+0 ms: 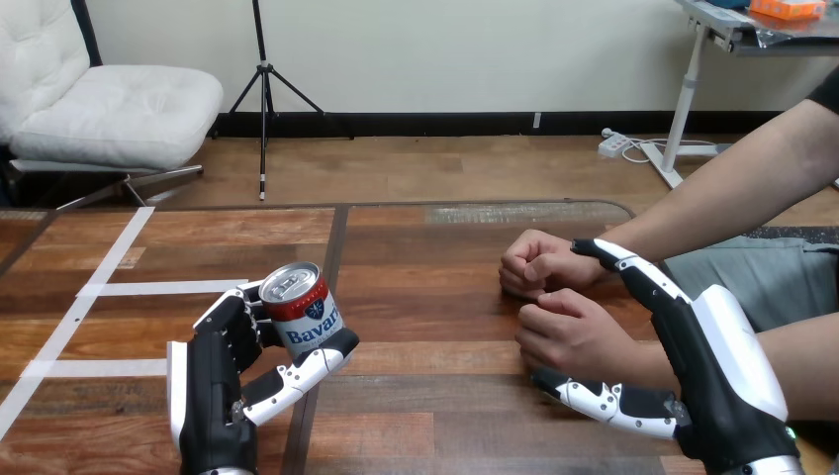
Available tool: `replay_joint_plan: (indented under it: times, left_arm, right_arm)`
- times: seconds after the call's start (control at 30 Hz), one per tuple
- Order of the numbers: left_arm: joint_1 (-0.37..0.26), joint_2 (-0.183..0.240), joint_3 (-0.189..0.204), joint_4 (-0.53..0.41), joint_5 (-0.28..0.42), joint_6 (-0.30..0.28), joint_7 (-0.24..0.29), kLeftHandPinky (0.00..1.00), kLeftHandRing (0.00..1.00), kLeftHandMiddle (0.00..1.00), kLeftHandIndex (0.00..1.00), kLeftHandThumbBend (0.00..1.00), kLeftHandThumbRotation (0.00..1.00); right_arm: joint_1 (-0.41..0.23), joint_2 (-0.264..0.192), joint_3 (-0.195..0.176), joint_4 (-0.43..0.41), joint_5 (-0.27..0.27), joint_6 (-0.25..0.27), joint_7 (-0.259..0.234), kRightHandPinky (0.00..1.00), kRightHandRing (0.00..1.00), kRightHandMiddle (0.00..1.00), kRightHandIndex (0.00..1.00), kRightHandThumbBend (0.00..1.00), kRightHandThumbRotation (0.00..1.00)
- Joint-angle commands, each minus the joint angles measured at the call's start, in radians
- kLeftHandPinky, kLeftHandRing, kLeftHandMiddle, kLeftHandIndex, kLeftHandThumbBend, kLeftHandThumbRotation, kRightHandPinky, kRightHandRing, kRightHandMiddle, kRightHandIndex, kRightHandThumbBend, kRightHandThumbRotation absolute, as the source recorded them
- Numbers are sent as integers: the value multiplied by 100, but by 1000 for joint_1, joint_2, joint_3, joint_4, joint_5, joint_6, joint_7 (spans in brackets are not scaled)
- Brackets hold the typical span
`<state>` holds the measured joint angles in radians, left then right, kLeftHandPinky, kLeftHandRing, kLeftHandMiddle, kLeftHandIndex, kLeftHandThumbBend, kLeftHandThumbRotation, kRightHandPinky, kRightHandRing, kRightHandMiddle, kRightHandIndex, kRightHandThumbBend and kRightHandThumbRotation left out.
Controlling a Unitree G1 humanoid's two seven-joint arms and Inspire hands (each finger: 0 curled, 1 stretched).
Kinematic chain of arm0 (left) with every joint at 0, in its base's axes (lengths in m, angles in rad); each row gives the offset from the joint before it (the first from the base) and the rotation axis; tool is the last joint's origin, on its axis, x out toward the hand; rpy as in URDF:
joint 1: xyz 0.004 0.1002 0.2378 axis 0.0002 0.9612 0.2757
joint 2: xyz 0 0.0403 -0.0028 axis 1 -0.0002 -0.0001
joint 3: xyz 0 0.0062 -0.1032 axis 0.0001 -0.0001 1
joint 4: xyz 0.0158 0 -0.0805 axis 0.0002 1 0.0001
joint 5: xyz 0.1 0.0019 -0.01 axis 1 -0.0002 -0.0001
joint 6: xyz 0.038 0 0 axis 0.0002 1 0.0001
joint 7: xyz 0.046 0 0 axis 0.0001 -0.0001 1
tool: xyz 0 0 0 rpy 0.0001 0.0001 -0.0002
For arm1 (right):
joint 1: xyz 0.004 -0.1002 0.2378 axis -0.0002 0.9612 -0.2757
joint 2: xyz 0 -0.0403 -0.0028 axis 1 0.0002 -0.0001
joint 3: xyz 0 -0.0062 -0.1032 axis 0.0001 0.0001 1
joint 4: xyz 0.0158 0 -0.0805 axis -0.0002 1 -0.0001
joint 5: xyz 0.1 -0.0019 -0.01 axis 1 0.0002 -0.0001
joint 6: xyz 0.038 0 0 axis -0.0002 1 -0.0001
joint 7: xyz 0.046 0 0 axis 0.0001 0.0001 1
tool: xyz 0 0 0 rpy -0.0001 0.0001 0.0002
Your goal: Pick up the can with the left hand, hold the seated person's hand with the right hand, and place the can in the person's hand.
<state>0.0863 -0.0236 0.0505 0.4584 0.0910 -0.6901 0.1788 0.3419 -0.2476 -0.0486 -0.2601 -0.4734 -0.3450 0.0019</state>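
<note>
With the left hand (213, 386) curled round the can (305, 307), the right hand (712, 366) bracketed the person's near hand (564, 336), fingers spread, unclosed; closing probably came next.

the can (302, 309) is at the counter's (435, 297) left, in the left hand (213, 396), fingers (226, 315) to its left, thumb before it. well to the right lie the person's farther hand (536, 262) and, just before it, the person's nearer hand (569, 334). the right hand (717, 366) stands right of the nearer one, thumb before that wrist.
</note>
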Motion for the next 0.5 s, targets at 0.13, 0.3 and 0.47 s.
replay_joint_plan:
  times: [0.13, 0.3, 0.47]
  left_arm:
    - [-37, -11, -11, -61, 14, -31, 6, 48, 44, 48, 56, 60, 0]
    - [-41, -13, -13, -57, 26, -35, 13, 51, 44, 47, 56, 60, 0]
    - [-48, -17, -15, -50, 18, -39, 4, 52, 44, 47, 56, 59, 0]
  right_arm:
    - [-32, -37, -30, -41, -24, -27, -31, 86, 87, 86, 84, 75, 19]
    - [-41, -57, -33, -42, -46, -15, -32, 86, 86, 86, 83, 75, 20]
    - [-53, -76, -34, -54, -63, 12, -15, 86, 87, 86, 84, 76, 21]
